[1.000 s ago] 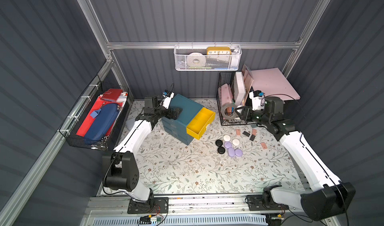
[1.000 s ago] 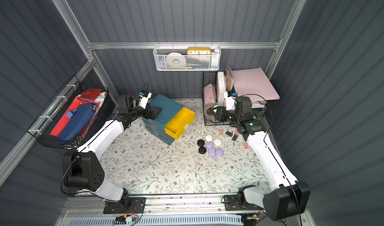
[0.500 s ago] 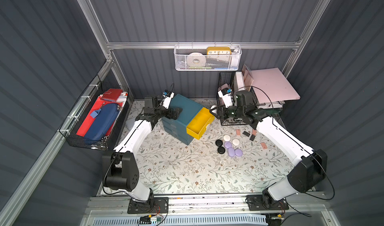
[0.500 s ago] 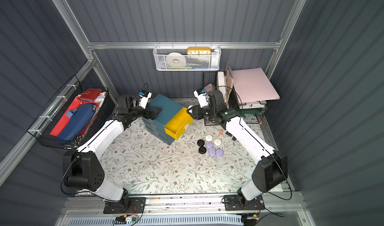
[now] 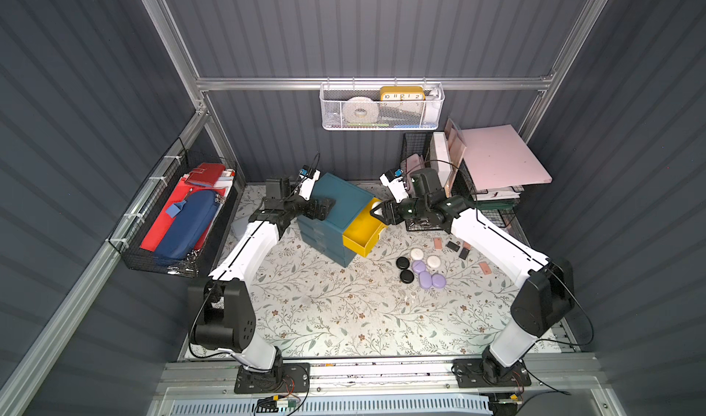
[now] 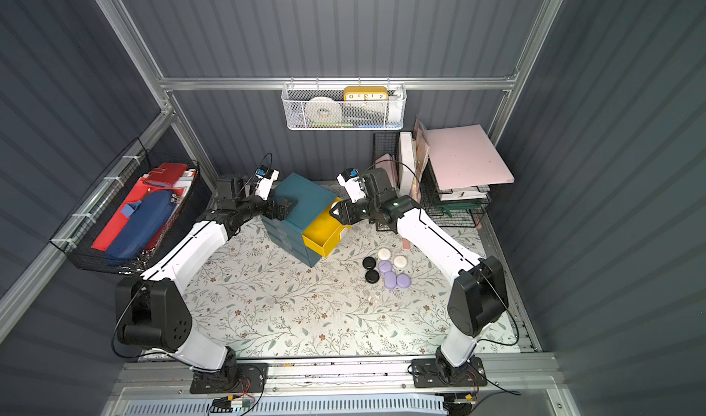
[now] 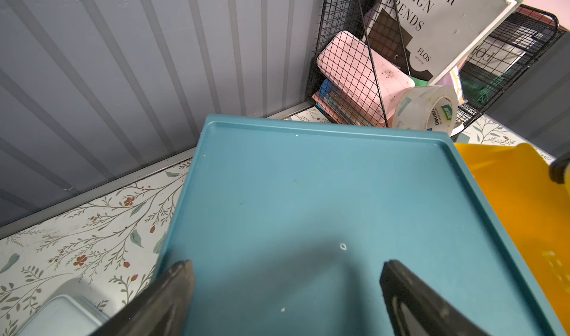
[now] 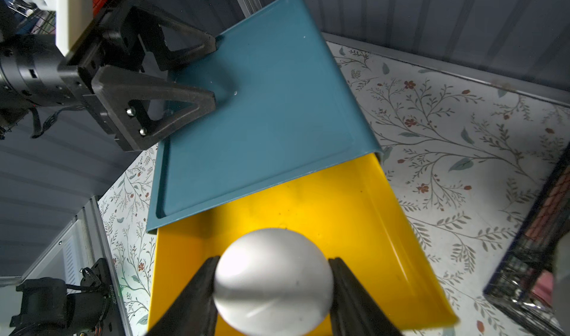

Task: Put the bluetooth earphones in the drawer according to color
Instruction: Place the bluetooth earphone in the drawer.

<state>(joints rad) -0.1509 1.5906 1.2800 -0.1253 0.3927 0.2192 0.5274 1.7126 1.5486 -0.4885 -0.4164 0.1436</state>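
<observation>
right gripper (image 8: pixel 274 263), clamped on white pebble-shaped earphone case (image 8: pixel 273 285), swung from 3 o'clock over open yellow plastic drawer (image 8: pixel 354 214); drop looks next. left gripper (image 7: pixel 285 269) spread atop teal plastic cabinet (image 7: pixel 308 180).

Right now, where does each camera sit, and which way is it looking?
Both top views: high overhead, looking down on the table; both arms show whole.
Left wrist: on the left arm, facing across the top of the teal cabinet; the open left jaws show.
Right wrist: on the right arm, facing down into the yellow drawer; the right jaws grip a white earphone case.
Shared: both wrist views show cabinet and drawer.
</observation>
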